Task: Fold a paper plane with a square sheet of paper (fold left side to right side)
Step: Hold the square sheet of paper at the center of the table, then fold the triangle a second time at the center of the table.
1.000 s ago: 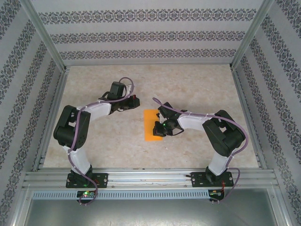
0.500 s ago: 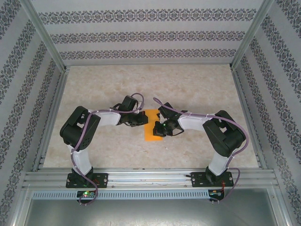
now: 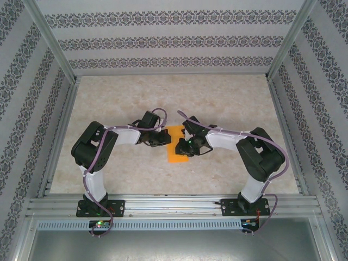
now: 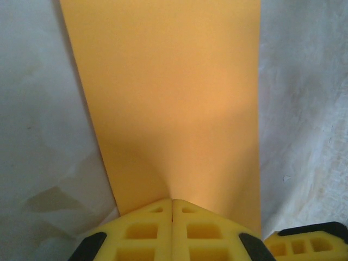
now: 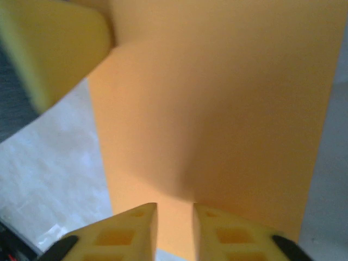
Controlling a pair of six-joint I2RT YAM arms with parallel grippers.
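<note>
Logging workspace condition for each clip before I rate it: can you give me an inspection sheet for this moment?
Surface: pale marbled table, no stains or damage seen.
Job's things: square sheet of paper, bright orange, showing as an upright rectangle, lying between the two end effectors, puckered at the left one's tips.
Clutter: nothing seen.
End effectors: left end effector shut, tips at the sheet's edge; right end effector slightly open, tips over the sheet.
Cables: purple cables run along both arms, looping near the wrists.
Surroundings: patterned walls on three sides; metal rail at the near edge, carrying the arm bases.
</note>
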